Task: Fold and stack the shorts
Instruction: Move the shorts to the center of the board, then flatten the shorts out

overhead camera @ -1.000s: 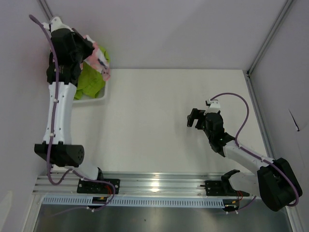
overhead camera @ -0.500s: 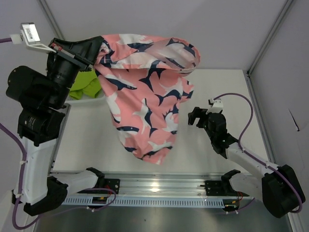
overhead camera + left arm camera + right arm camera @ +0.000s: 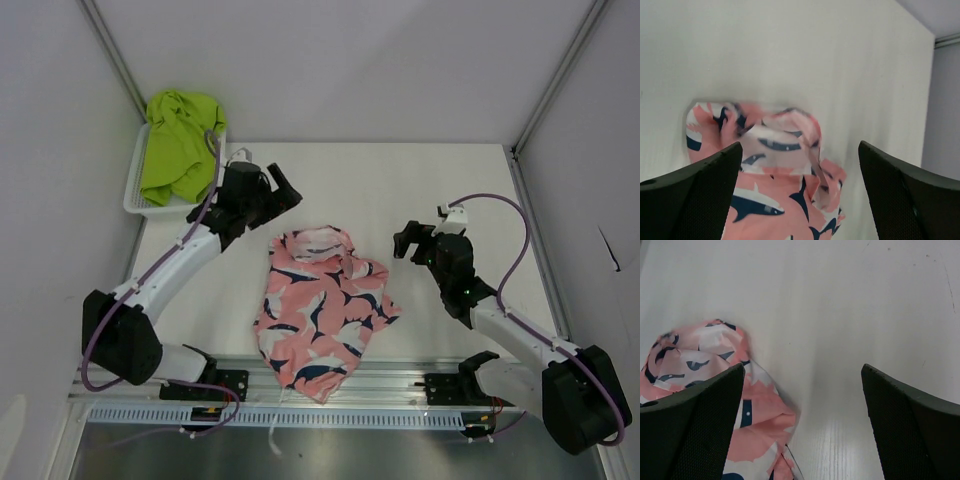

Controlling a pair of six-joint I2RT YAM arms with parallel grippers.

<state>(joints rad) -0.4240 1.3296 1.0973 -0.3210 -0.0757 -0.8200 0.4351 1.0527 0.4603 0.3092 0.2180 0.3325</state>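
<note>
Pink shorts (image 3: 320, 305) crumpled flat-ish on table (image 3: 420, 180), mid-front, betw. both arms; lower edge over front rail (image 3: 390, 378). Not folded yet. Green shorts (image 3: 178, 140) bunched in basket (image 3: 133, 200) at far-left corner, spilling over its back rim. L gripper (image 3: 288, 188) just beyond pink pair's top-left, fingers wide apart, nothing held. R gripper (image 3: 408, 240) near pink pair's right side, fingers spread too, empty.

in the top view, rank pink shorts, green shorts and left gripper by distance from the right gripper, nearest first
1. pink shorts, mid-table, just left of the right gripper.
2. left gripper, farther left, past the shorts.
3. green shorts, in the basket, far left corner.
</note>
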